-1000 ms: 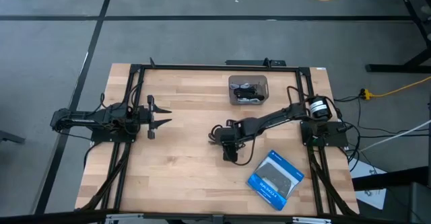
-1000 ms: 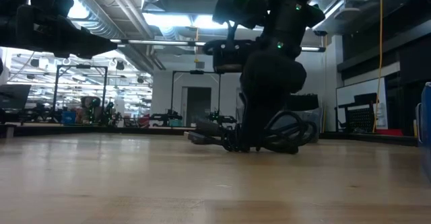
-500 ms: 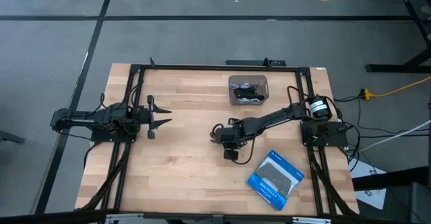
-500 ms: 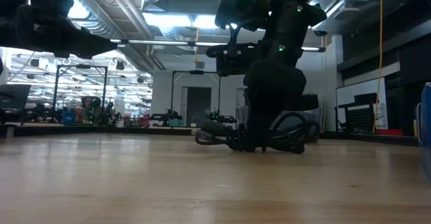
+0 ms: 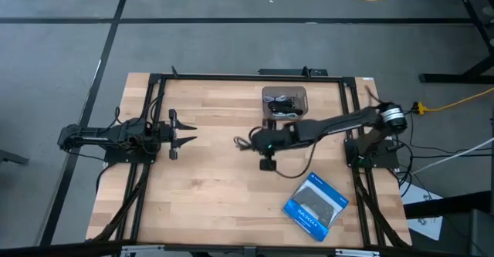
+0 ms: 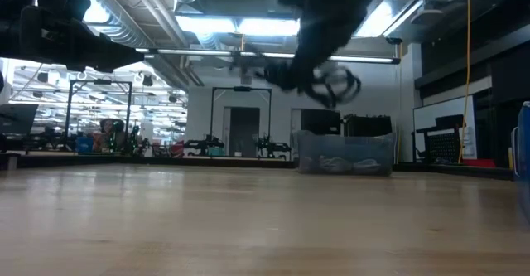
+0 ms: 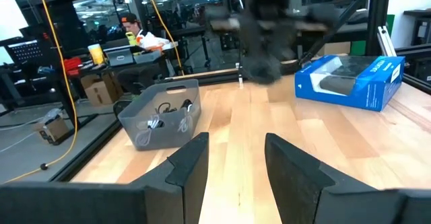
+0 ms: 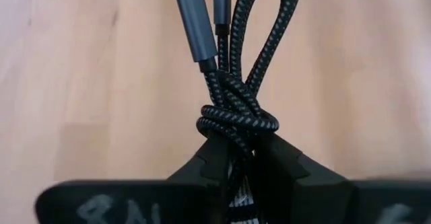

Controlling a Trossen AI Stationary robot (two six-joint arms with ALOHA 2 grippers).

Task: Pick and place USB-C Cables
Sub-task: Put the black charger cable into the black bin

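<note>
Right gripper (image 8: 239, 158): fingers closed tight on a black braided cable, pinching it just below the wrap that binds its coil; in the high view it sits over the middle of the surface, near the tray.
Held cable (image 8: 237, 113): black, braided, coiled and bound round its waist; two dark plug ends stick out past the loop; lifted clear of the wood, seen in the low view hanging in the air above the tray (image 6: 331, 84).
Right arm (image 5: 340, 123): stretched from the right edge of the surface toward the centre.
Tray (image 5: 269, 112): small grey bin near the far edge of the surface, just beside the right gripper; translucent walls in the left wrist view.
Cables in tray (image 7: 161, 114): several small coils, black and pale ones together; exact count cannot be told.
Left gripper (image 7: 234, 158): fingers parted with a clear gap, holding nothing; parked at the left side of the surface, well apart from the tray.
Box (image 5: 316, 202): flat, blue and black, lying on the near right part of the surface, apart from the tray.
Surface (image 5: 208, 187): pale wooden boards, framed by dark rails.
Background: a person (image 7: 132, 27) seated at a bench beyond the surface, seen in the left wrist view.
</note>
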